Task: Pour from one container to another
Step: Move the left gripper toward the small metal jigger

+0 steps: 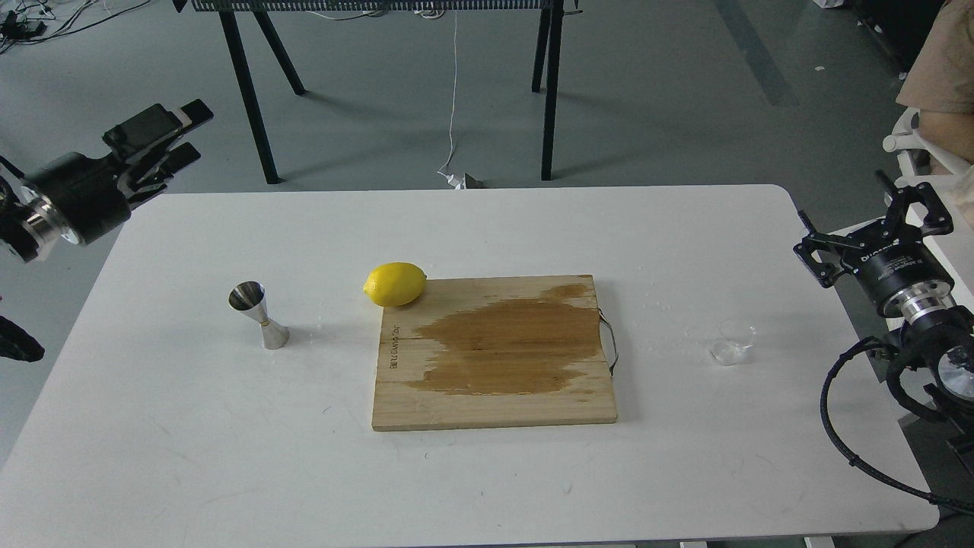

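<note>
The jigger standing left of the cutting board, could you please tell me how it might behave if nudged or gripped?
The jigger stands upright on a small base with a narrow waist, so a sideways nudge would probably tip it. Its polished steel looks slippery. Once down, its cone shape would likely roll in a curve.

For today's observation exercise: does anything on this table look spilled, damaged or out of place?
Yes. The wooden cutting board has a large dark wet-looking stain across its middle, and small droplets dot the white table near the clear cup, suggesting spilled liquid.
</note>
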### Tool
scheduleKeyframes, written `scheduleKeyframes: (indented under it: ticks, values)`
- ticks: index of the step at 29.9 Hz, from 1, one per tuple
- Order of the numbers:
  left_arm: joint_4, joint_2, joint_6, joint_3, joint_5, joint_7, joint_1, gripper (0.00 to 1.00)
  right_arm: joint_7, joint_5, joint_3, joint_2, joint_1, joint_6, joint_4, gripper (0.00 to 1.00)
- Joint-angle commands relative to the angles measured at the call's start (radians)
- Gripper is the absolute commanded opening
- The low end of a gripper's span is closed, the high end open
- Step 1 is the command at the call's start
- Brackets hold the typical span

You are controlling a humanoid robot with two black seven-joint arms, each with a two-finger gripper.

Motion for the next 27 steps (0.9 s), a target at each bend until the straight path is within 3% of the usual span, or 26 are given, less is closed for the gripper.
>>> scheduleKeyframes:
  ticks: [1,10,18,23,27]
  values:
    - [-0.042,0.023,0.144,0.000,0.033,0.000,0.095,1.00,0.000,-0.001,-0.002,-0.001,-0.008,0.000,-0.002,1.00]
    - [-0.086,0.043,0.460,0.007,0.083,0.000,0.258,1.00,0.000,-0.001,-0.006,0.001,-0.018,0.000,-0.005,1.00]
    - [-0.126,0.024,0.761,0.131,0.241,0.000,0.283,1.00,0.000,-0.001,-0.006,0.001,-0.020,0.000,-0.005,1.00]
    - [-0.119,0.023,0.850,0.176,0.310,0.000,0.310,1.00,0.000,-0.001,-0.006,0.001,-0.024,0.000,-0.007,1.00]
    - [-0.111,0.021,0.860,0.176,0.401,0.000,0.350,1.00,0.000,-0.001,-0.006,-0.001,-0.032,0.000,-0.007,1.00]
